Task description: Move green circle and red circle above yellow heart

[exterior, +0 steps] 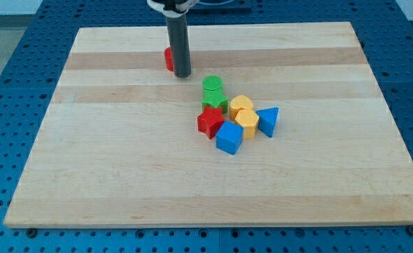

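My tip [182,74] rests on the board near the view's top, left of centre. A red block [168,59] sits just behind and left of the rod, mostly hidden; its shape cannot be made out. The green circle [212,86] lies to the lower right of my tip, apart from it. A green star [214,101] sits just below the circle. The yellow heart [240,105] lies right of the green star, in the cluster at the board's centre.
The cluster also holds a red star [210,122], a yellow hexagon [246,121], a blue cube [229,138] and a blue triangle [268,120]. The wooden board [122,176] lies on a blue perforated table [10,42].
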Controlling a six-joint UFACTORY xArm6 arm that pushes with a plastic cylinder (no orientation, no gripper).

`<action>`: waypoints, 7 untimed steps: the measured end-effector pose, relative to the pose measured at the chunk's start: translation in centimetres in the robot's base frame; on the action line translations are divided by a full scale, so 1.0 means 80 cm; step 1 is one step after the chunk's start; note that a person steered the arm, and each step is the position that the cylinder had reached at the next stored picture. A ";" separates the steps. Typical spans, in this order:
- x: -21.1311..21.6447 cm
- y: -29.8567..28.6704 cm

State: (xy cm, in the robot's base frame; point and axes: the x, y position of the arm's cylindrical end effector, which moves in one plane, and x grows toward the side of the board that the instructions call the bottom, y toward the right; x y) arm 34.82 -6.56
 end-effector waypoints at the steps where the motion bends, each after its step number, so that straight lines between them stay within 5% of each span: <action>1: 0.035 0.000; 7: 0.034 0.077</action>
State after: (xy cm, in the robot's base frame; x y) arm 37.53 -0.38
